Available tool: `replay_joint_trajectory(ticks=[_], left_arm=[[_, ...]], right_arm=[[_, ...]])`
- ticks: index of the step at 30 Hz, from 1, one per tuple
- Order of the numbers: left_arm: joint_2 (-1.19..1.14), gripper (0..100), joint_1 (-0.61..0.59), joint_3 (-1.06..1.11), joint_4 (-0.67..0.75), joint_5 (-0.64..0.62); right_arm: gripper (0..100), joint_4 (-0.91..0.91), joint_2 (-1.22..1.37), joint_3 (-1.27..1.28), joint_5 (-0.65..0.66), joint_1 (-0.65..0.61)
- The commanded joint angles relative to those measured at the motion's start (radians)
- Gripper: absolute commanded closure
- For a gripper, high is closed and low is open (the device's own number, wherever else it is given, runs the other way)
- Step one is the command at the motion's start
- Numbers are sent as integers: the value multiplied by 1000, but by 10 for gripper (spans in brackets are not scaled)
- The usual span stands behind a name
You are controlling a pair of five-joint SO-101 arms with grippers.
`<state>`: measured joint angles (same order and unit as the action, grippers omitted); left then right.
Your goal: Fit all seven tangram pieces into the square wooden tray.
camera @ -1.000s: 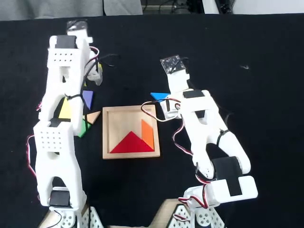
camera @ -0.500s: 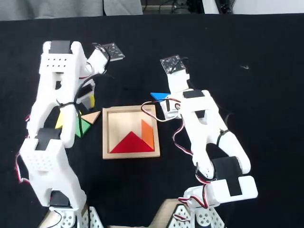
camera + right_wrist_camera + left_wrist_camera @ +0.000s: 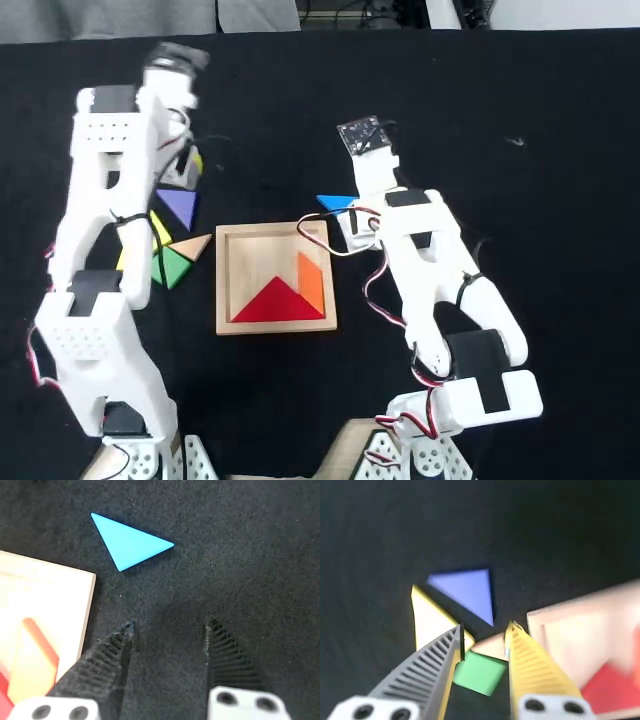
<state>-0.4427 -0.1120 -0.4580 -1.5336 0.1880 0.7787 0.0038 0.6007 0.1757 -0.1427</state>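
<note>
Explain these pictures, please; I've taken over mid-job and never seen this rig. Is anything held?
A left robot arm and a right robot arm stand at a black table. The high view is a fixed camera looking down; each wrist view looks past one arm's own pincer. The square wooden tray holds a red triangle and an orange parallelogram. The left pincer, open and empty, is by the purple triangle, yellow piece, green piece and tan triangle. The right pincer, open and empty, is near the light blue triangle.

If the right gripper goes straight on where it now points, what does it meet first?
Likely the black table top, which lies straight ahead of the right gripper, though depth is unclear.
</note>
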Motion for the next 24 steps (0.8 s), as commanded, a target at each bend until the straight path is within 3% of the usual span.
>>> replay_joint_trajectory(ticks=[1, 4, 12, 17, 20, 24], left_arm=[[9, 848, -33, -19, -55, -278], [9, 848, -42, -8, -98, -173], [20, 847, -185, 79, -130, -158], [144, 847, -151, 231, -106, -123], [279, 847, -119, 378, -32, -118], [428, 847, -134, 601, 123, -118]], right_arm=[[790, -18, -53, -2, 12, -18], [790, -18, -53, -2, 12, -18], [790, -18, -53, -4, 12, -18], [790, -12, -54, -4, 6, -18], [790, 3, -64, -8, 3, -18], [786, 175, -65, -110, -81, -20]])
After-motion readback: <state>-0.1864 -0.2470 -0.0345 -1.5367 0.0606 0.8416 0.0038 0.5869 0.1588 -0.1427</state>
